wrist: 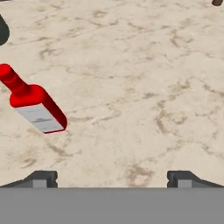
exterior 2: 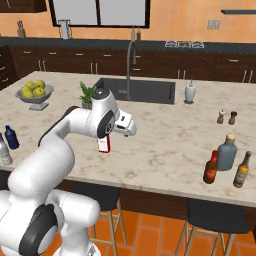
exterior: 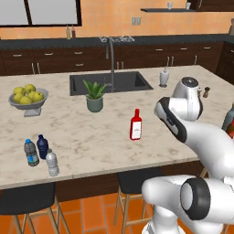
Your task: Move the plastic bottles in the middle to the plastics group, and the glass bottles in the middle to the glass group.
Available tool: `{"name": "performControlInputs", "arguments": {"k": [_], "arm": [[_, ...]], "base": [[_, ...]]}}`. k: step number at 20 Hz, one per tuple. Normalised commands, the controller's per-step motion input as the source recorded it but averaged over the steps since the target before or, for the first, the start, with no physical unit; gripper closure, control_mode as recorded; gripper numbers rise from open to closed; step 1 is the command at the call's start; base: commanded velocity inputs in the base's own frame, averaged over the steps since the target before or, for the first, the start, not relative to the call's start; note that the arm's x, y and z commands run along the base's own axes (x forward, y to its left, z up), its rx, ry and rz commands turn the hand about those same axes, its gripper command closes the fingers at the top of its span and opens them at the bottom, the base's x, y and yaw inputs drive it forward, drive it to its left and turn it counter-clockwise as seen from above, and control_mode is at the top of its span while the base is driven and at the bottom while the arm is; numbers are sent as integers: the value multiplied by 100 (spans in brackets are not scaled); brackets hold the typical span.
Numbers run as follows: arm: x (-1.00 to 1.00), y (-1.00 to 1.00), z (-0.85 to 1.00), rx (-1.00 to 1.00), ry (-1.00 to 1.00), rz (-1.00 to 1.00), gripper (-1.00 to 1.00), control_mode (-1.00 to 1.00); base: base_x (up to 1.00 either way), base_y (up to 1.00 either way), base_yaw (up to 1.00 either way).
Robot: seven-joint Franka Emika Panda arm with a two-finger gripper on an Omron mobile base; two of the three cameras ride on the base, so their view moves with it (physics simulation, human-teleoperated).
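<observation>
Upright still-standing red bottle (white label, slim neck)

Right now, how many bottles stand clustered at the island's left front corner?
3: a clear blue-labelled bottle, a squat dark navy bottle behind it, and a small greyish plastic bottle nearest the edge. None appears hidden.

Both base views look forward and down over the marble island from behind the arm, one from each side, sharing the sink at frame top and the red bottle. The hand view looks closely, probably steeply, onto marble, bottle at left.
</observation>
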Motion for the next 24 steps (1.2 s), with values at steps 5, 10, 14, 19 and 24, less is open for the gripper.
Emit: {"name": "performControlInputs", "arguments": {"k": [5,10,14,19,24], "arm": [[33,73,0,0,0,6,-100,-100],[25,46,0,0,0,5,-100,-100],[4,31,0,0,0,0,-100,-100],[5,22,0,0,0,0,-100,-100],[21,22,0,0,0,0,-100,-100]], "base": [[0,0,0],[0,0,0],[0,0,0],[0,0,0],[0,0,0]]}}
